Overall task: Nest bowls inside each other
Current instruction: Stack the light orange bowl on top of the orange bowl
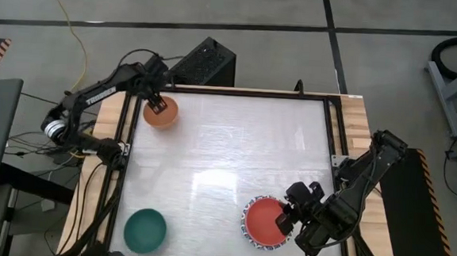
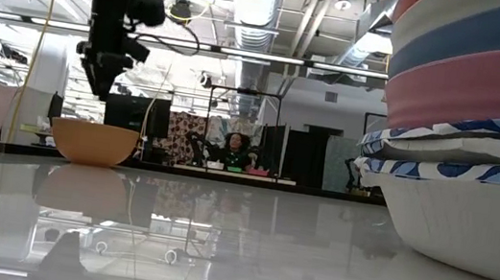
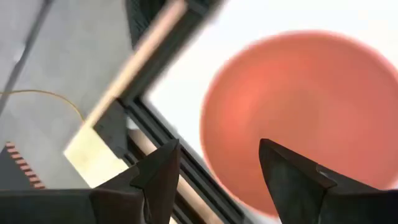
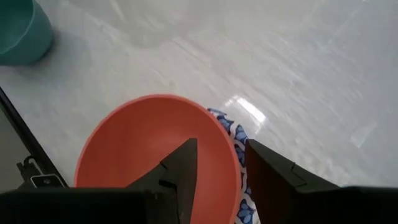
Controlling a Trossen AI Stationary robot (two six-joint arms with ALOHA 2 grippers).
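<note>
An orange bowl stands on its base at the table's far left. My left gripper hangs open just above it, clear of its rim. At the near right stands a stack of bowls. A red bowl is on top, with blue, pink and blue-patterned white ones beneath. My right gripper is part open around the red bowl's rim. A teal bowl stands alone at the near left. My right gripper is around the red bowl's rim on the side toward the table's right edge. One finger is inside the bowl and one is outside. The fingers slant down from the right. The bowl sits upright, nested in the stack.
The table's dark frame rails run along its edges. A black box sits beyond the far edge. The white tabletop's middle lies bare between the bowls. A person sits far off in the room behind.
</note>
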